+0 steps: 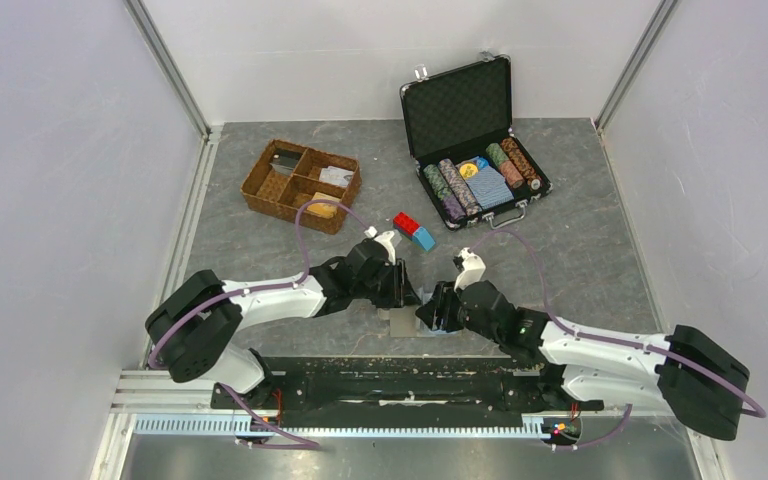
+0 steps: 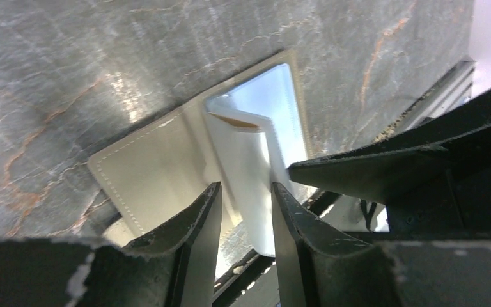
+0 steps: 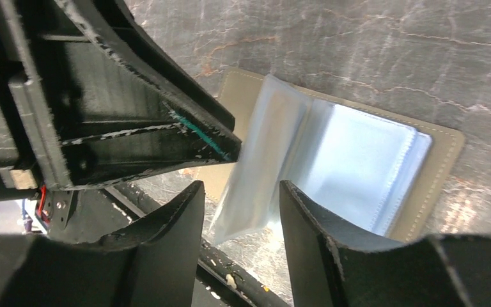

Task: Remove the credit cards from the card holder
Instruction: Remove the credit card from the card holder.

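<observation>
The grey-tan card holder (image 1: 401, 322) lies open on the table near the front edge, between both grippers. In the left wrist view its cover (image 2: 153, 166) is spread flat and clear light-blue sleeves (image 2: 275, 109) stand up from the spine. A thin tan-orange edge (image 2: 233, 120) shows in one sleeve; I cannot tell whether it is a card. My left gripper (image 2: 246, 188) is mostly shut, with a raised sleeve between its fingers. My right gripper (image 3: 240, 188) is open around the same raised sleeve (image 3: 262, 166). The holder's cover (image 3: 444, 153) also shows there. Both grippers (image 1: 405, 293) (image 1: 430, 314) hover just above it.
A brown wicker tray (image 1: 260, 185) at the back left holds an orange-gold flat piece (image 1: 322, 210) and a pale card (image 1: 335, 175). An open black chip case (image 1: 460, 105) stands at the back right. Red (image 1: 406, 222) and blue (image 1: 424, 239) bricks lie behind the grippers. The black front rail (image 1: 390, 370) is close.
</observation>
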